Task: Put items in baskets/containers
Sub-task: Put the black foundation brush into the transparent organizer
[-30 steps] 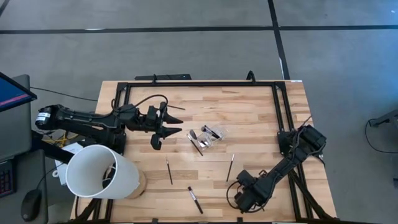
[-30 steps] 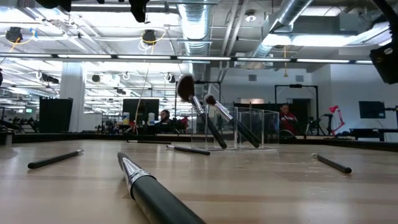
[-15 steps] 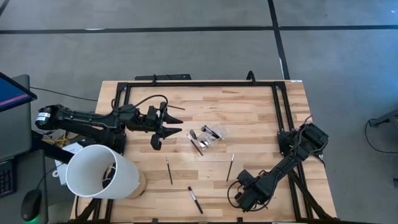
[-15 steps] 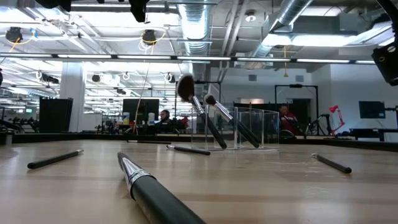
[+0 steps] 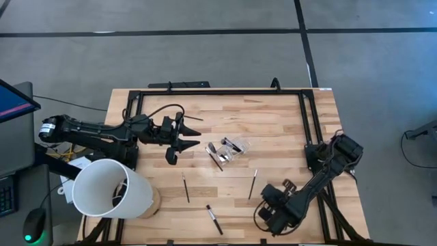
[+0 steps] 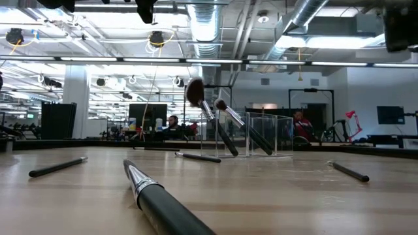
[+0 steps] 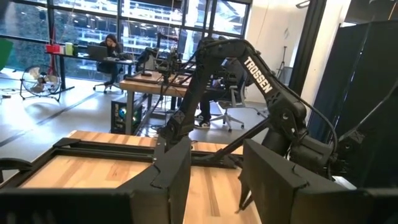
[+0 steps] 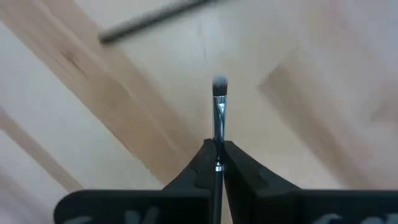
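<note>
One brush is sticking lengthwise from the clamped right end effector, bristles forward, over the bench.

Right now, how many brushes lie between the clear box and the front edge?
3: left brush, middle brush nearest the edge, right brush near the right pincer, gripping a brush. Arm may hide more.
</note>
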`<state>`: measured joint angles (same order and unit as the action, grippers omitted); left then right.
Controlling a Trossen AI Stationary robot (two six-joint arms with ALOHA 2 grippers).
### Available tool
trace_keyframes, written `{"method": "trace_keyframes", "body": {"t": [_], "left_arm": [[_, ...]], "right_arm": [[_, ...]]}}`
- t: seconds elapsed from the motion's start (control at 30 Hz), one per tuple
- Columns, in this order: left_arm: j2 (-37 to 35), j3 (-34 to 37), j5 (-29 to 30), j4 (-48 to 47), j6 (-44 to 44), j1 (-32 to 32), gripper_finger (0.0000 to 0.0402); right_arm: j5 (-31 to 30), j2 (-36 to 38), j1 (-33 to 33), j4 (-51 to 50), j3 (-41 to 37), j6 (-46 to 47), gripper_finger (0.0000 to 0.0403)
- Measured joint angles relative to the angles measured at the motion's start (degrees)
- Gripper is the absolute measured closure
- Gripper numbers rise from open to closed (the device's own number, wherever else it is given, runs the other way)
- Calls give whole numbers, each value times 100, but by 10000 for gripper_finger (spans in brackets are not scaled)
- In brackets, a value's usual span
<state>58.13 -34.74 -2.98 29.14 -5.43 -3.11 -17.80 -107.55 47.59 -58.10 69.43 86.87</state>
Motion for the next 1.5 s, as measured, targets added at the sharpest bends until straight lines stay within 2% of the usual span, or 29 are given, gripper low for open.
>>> {"method": "trace_keyframes", "body": {"t": [0.17, 0.37, 0.47, 0.6, 0.7, 0.87, 1.03, 1.17, 1.33, 1.5], "left_arm": [[0, 0, 0, -21, 0, 0, 257], [0, 0, 0, -19, -2, 0, 257], [0, 0, -1, -19, -100, -2, 257], [0, 0, 6, -19, -107, -69, 257], [0, 0, -2, -19, -98, -139, 257], [0, 0, 0, -14, -87, -170, 257], [0, 0, 35, 6, 49, -162, 257], [0, 0, 216, 10, 64, -162, 257], [0, 0, 215, 5, 15, -195, 257], [0, 0, 216, -17, 4, -269, 257]], "right_arm": [[-1416, 496, 46, -191, 7, -31, 397], [-3988, 1232, -58, -721, -69, -179, 402], [-4955, 1580, -293, -854, -270, -250, 402], [-5769, 1957, -796, -888, -604, -576, 402], [-6164, 2235, -1219, -895, -700, -823, 402], [-5871, 2799, -1600, -812, -704, -1475, 403], [-4142, 3142, -1924, -834, -731, -1489, 396], [-2853, 3278, -2444, -842, -1030, -1295, 375], [-2064, 3301, -2991, -598, -1630, -1292, 341], [-1349, 3298, -3657, -530, -2121, -1662, 333]]}}
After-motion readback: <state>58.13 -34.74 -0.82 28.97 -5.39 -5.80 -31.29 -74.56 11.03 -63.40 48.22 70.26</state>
